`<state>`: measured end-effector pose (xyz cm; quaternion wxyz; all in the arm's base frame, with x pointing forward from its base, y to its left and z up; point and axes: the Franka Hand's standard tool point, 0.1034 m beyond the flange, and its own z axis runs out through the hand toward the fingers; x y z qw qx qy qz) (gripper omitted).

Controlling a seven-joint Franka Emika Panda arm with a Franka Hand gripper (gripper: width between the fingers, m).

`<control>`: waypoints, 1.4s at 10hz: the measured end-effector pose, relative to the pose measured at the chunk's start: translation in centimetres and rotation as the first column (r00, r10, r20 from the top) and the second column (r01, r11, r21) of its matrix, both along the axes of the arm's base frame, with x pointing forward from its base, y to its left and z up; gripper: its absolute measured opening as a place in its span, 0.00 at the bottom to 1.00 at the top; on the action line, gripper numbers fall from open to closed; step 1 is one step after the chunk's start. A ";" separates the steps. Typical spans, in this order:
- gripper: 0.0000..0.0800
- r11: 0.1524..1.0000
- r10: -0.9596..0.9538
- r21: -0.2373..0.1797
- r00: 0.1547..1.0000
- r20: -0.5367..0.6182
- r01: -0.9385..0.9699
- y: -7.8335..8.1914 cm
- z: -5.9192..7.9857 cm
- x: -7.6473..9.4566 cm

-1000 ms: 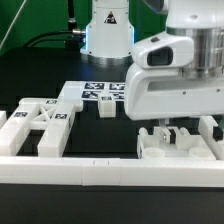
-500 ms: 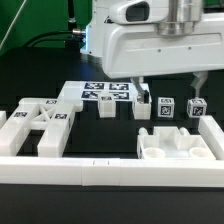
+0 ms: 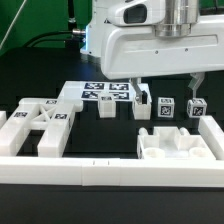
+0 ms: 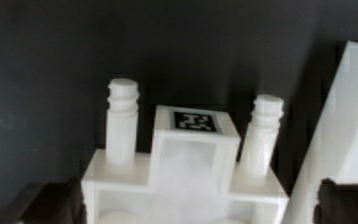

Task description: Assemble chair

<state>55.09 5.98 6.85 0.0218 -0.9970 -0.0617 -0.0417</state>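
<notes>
The chair is in loose white tagged pieces. One chunky piece [image 3: 176, 146] lies near the front rail at the exterior view's right. My gripper [image 3: 169, 93] hangs open just above it, with its fingers [image 3: 140, 96] clear of the piece. In the wrist view the same piece [image 4: 194, 165] shows two upright pegs and a tag, and it lies below the gap of my gripper [image 4: 194, 208], untouched by the dark fingertips [image 4: 345, 203]. A larger framed piece [image 3: 40, 126] lies at the exterior view's left. Small tagged blocks [image 3: 166, 107] stand in a row behind.
The marker board [image 3: 100, 91] lies flat toward the back centre. A long low white rail [image 3: 110, 173] runs along the front edge. Another small block [image 3: 106, 107] stands by the marker board. The arm's base [image 3: 108, 30] is at the back.
A second ago the gripper was low at the chunky piece on the right; it has since risen clear of it and opened slightly wider. The piece stays where it was.
</notes>
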 end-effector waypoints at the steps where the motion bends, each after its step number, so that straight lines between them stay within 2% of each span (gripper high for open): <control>1: 0.81 1.000 -0.021 -0.007 1.000 -0.022 0.021 -1.0 -0.7 -1.8; 2: 0.81 0.999 -0.032 -0.014 0.999 -0.025 0.031 -1.8 -1.2 -2.7; 3: 0.81 1.000 -0.001 -0.020 1.000 -0.001 0.001 -2.7 -1.6 -2.8; 6: 0.81 1.000 -0.003 -0.018 0.999 -0.035 0.002 -2.5 -1.7 -3.0; 7: 0.81 1.000 -0.002 -0.017 0.996 -0.088 0.001 -2.4 -1.8 -3.5; 8: 0.81 1.000 -0.001 -0.014 0.980 -0.200 -0.002 -2.2 -1.7 -3.9; 10: 0.81 0.996 -0.085 -0.058 0.926 -0.369 0.068 -3.0 -1.9 -5.2; 14: 0.81 0.996 -0.081 -0.076 0.784 -0.615 0.043 -2.9 -2.1 -5.5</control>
